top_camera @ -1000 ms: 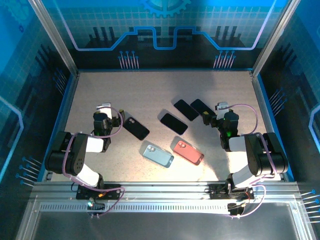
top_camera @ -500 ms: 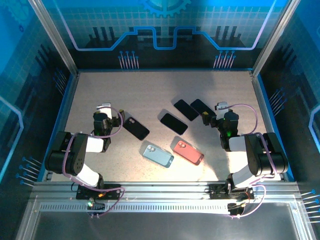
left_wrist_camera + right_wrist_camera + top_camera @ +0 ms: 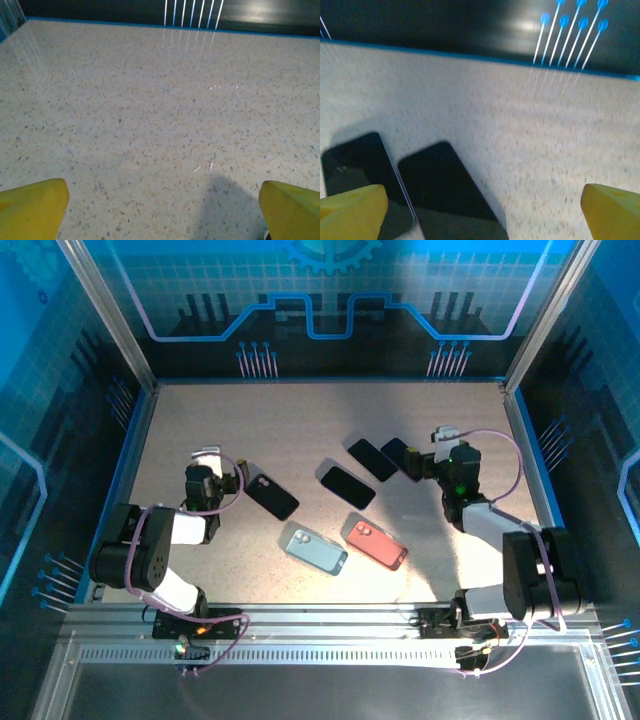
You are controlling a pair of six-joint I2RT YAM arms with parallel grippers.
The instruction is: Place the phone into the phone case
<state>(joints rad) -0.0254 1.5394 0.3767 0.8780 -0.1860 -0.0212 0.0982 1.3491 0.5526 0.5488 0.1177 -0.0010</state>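
Speckled beige table (image 3: 200,410) fills a booth with blue-lit walls, the two arms bolted at its near edge. Three black phones lie screen-up right of centre: one (image 3: 347,486) nearest the middle, a second (image 3: 372,459) just beyond it to the far right, and a third (image 3: 400,453) beside that one, its right end hidden under the right gripper (image 3: 482,205). That gripper's yellow fingertips (image 3: 355,207) stand wide apart, with nothing between them but table and the near ends of the two far phones, which lie side by side, close but not touching. Left of centre lies a black case (image 3: 272,496), camera ring up. Nearer lie a light blue case (image 3: 315,549) and a coral case (image 3: 377,544), both apart from the phones; whether any of the three holds a phone I cannot tell. At the left, the left gripper (image 3: 162,200) hangs over bare table, jaws spread wide and empty.
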